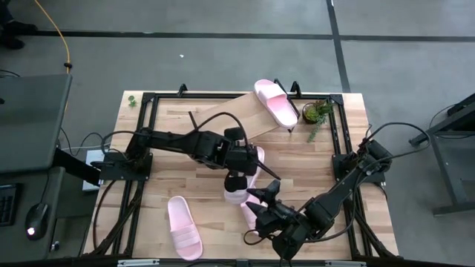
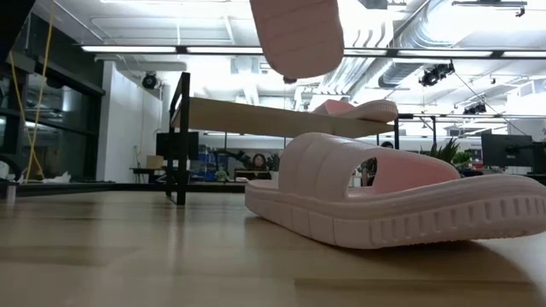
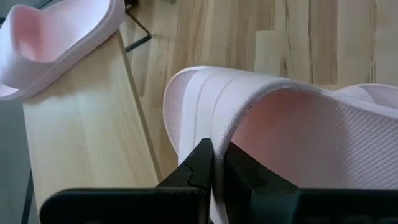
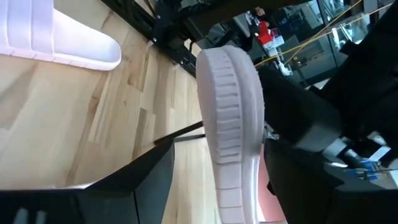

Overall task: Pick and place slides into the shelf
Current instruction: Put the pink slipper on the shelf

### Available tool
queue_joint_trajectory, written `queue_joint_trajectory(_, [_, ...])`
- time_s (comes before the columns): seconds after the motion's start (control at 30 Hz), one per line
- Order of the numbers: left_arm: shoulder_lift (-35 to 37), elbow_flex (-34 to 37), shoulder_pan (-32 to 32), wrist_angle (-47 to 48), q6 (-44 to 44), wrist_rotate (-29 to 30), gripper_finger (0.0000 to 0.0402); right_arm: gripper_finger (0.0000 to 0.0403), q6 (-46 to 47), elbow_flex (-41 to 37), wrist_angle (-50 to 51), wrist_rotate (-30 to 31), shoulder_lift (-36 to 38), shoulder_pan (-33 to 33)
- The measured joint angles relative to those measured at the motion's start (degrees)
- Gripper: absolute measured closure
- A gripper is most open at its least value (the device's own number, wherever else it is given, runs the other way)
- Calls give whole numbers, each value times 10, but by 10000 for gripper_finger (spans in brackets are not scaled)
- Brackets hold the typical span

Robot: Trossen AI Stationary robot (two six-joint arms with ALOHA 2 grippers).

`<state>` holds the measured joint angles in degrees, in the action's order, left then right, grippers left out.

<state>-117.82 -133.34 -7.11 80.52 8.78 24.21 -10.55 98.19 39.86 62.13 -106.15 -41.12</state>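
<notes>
Four slides (image 1: 184, 227), one on the shelf (image 1: 236, 117), left gripper (image 1: 236, 180) jaws clamped on one, right gripper (image 1: 261, 206) jaws apart.

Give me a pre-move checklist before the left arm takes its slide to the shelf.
1. Left end effector shut on the strap of the lifted slide: ok.
2. Lifted slide hangs off the tabletop: ok.
3. Bare room on the shelf beside the slide already there: ok.
4. Right end effector open and holding nothing: ok.
5. Gap between the right end effector and the lifted slide: cannot tell, they are close.
</notes>
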Motion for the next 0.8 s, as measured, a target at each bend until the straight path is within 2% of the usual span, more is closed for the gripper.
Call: queue_joint_trajectory(0.8, [0, 0, 0, -30, -10, 0, 389, 162, 2, 0, -17, -31, 0, 18])
